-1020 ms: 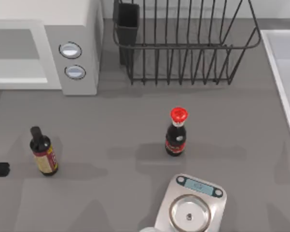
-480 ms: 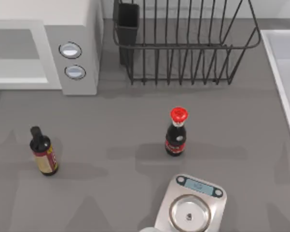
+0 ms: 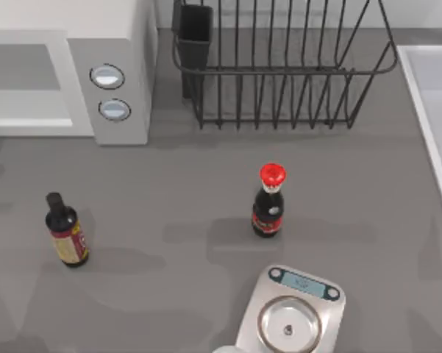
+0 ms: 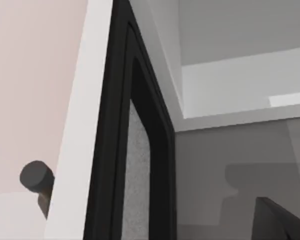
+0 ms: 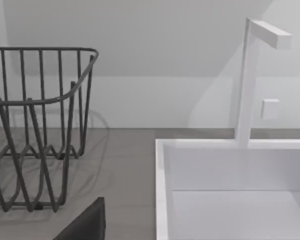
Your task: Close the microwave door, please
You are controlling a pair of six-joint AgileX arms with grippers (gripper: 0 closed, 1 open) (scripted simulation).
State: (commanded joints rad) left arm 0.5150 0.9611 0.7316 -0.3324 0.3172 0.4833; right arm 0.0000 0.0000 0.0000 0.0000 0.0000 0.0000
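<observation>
We are working on the approach step: the microwave (image 3: 66, 81) is sitting at the far left of the table, its cavity standing open to the front, left of the grey panel with two dials (image 3: 110, 92). In the left wrist view the microwave door (image 4: 80, 150) is looming right in front of the camera, swung out from the cavity, its white outer edge and dark inner frame running nearly upright, with a dark round knob (image 4: 36, 176) poking out past its outer face. We are judging that the left arm is stationed beside the microwave, close to the door's inner side; whether its gripper is released or clenched, we cannot tell. The right arm is idling well away from the microwave, its camera looking at the dish rack (image 5: 35, 130) and the white sink (image 5: 229, 185); its grip we cannot tell either. Next, we are expecting to need the left arm on the door's outer face, pushing it steadily toward the cavity until it is sitting flush.
</observation>
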